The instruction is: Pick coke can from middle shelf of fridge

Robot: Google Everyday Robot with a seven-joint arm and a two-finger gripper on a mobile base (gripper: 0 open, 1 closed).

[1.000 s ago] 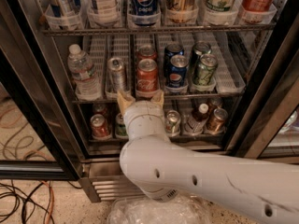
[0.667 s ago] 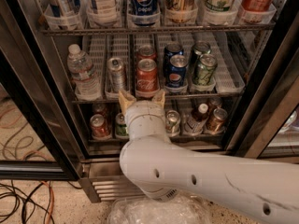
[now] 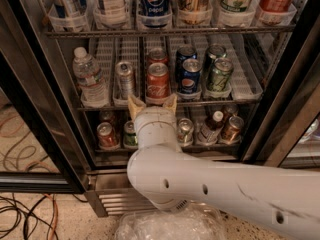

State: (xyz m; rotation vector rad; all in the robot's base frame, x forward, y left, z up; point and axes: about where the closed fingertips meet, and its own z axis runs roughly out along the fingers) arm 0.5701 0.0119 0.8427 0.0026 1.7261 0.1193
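The coke can (image 3: 157, 82) stands upright at the front of a ribbed white lane on the middle shelf (image 3: 245, 86) of the fridge (image 3: 30, 99), with another red can behind it. My gripper (image 3: 152, 104) is just in front of and below the can, at the shelf's front edge. Its two tan fingertips (image 3: 135, 105) point up and stand apart, open, about two cans' width. They hold nothing. The white arm (image 3: 225, 184) runs from the lower right.
On the middle shelf stand a water bottle (image 3: 89, 76), a silver can (image 3: 125, 79), a blue Pepsi can (image 3: 190, 76) and a green-and-silver can (image 3: 219, 75). Cans in clear cups (image 3: 155, 1) fill the upper rack. Several cans (image 3: 106, 135) stand below. Cables (image 3: 25, 214) lie on the floor at left.
The gripper has moved slightly forward toward the coke can. Nothing else has moved.
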